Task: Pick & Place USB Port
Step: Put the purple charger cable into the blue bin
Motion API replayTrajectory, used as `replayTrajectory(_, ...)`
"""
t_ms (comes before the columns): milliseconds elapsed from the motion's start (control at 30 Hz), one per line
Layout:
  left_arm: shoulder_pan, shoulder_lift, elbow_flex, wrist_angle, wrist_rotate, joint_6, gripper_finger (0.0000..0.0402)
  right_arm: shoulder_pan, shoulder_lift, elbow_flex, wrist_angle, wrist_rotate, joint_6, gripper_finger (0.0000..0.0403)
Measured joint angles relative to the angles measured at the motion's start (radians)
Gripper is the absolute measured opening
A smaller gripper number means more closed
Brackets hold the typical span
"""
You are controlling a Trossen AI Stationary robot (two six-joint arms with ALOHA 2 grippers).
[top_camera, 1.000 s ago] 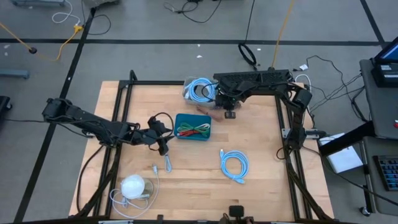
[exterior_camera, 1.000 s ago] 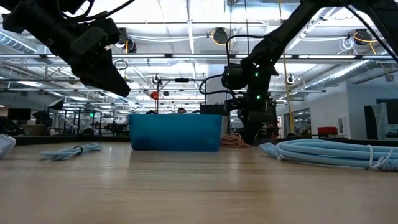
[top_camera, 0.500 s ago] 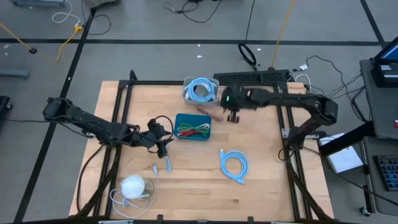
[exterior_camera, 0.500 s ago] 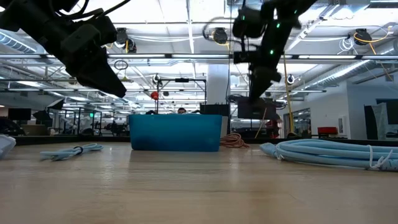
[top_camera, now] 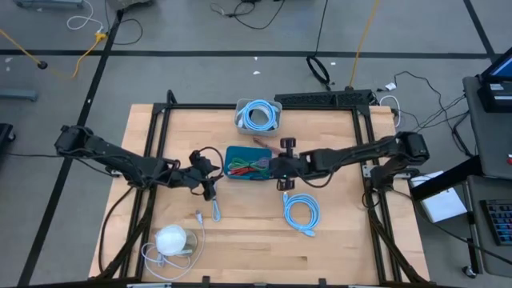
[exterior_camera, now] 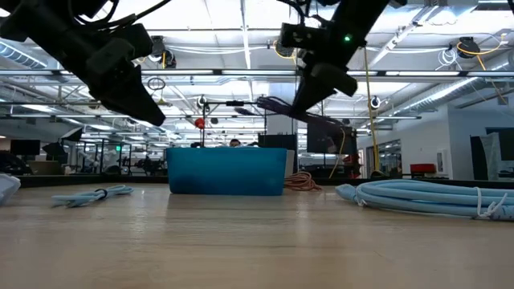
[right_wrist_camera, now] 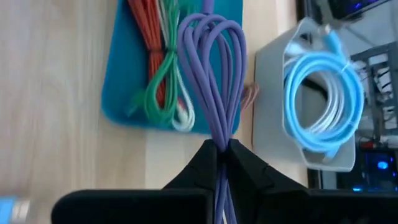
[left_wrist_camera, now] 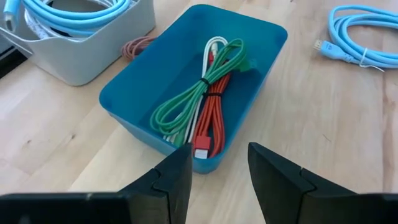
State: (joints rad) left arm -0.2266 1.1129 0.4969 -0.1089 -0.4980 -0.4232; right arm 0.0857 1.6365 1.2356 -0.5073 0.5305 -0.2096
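Now the purple cable point(right_wrist_camera: 211, 68), clamped in the right hand point(right_wrist_camera: 219, 152), has been carried from beside the grey bin point(top_camera: 258, 117) to above the blue bin point(top_camera: 248, 162), while the left hand point(left_wrist_camera: 216, 163) is kept parted, empty, beside it over the counter point(top_camera: 344, 224).

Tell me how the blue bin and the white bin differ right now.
The blue bin holds green, red and white bundled cables; the white bin holds light blue coiled cable. The right gripper, shut on a purple cable, hangs over the blue bin, not over the white bin. Both sit on the wooden table.
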Motion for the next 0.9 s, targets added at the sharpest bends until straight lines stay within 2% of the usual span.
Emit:
replayTrajectory(167,0.006,0.0,0.0,-0.004,0.0,0.003,0.0159,0.025,0.019,0.045,0.056,0.042,-0.019,0.001)
replayTrajectory(367,0.006,0.0,0.0,-0.021,0.001,0.003,0.0159,0.027,0.017,0.086,0.24,0.041,-0.104,0.001)
replayTrajectory(433,0.006,0.0,0.0,-0.026,0.001,0.0,0.0159,0.022,0.017,0.089,0.321,0.007,-0.125,0.001)
replayTrajectory(533,0.005,0.0,0.0,-0.028,0.001,-0.004,0.0159,-0.006,0.051,0.093,0.425,-0.106,-0.093,0.001)
replayTrajectory(600,0.001,0.0,0.0,-0.031,0.002,-0.005,0.0159,-0.023,0.085,0.09,0.433,-0.163,-0.063,0.001)
replayTrajectory(900,-0.015,0.0,0.0,-0.057,0.009,-0.023,0.0159,-0.06,0.291,0.089,0.405,-0.195,-0.029,0.001)
